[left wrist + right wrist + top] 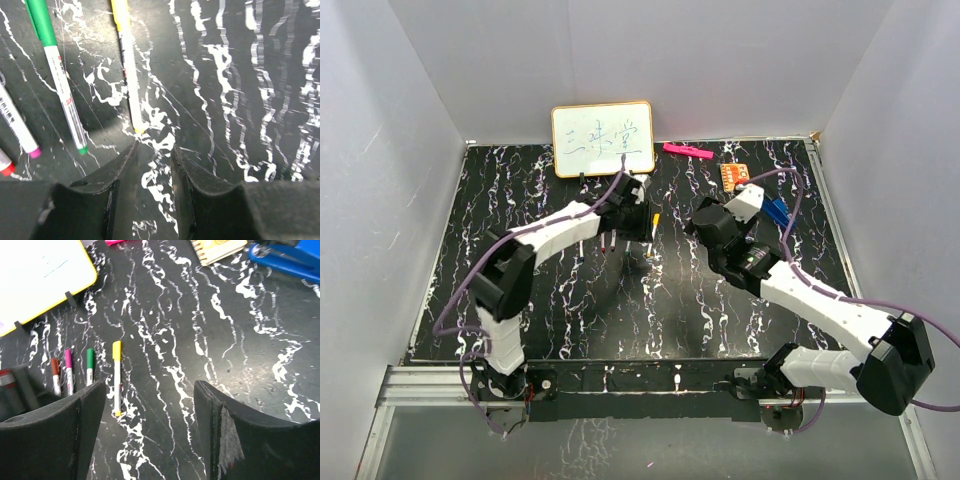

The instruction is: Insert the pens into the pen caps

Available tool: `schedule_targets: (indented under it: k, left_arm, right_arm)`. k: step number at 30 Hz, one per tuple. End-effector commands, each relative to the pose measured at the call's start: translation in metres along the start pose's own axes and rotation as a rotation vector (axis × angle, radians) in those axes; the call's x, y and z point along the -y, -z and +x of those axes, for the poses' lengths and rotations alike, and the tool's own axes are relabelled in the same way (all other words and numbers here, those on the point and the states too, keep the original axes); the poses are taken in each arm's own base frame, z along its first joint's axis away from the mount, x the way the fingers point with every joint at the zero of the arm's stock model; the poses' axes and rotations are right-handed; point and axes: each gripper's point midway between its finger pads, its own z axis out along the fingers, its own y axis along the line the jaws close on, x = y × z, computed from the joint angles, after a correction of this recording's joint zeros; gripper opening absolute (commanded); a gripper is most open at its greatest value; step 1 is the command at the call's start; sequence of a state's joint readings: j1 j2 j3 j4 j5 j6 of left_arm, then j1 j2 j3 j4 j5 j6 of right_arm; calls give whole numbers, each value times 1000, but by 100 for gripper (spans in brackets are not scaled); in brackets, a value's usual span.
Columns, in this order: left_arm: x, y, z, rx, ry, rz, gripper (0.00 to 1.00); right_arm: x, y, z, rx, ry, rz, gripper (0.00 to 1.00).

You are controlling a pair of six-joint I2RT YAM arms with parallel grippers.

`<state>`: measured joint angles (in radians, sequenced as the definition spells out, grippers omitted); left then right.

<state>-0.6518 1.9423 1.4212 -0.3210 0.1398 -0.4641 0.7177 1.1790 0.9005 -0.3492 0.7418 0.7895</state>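
Capped, in a row on worktop [200, 340]: brown pen [54, 375], pink pen [68, 371], green pen [89, 367], yellow pen [116, 377]. No fifth seen. Left fingers [115, 190] narrow, empty; right fingers [235, 440] wide, empty.

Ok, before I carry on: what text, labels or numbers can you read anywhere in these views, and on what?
"三味堂", as best I can make it out: three handwritten characters on the whiteboard.
Red print on the barrel of the green-capped pen: too blurred to read.
Barcode on the magenta-tipped pen: no digits legible.
Nothing else readable.
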Motion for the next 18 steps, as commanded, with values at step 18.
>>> schedule_targets:
  k: [18]
  left_arm:
    - [-126, 189, 12, 478, 261, -289, 37]
  right_arm:
    - [152, 12, -51, 180, -191, 411, 71]
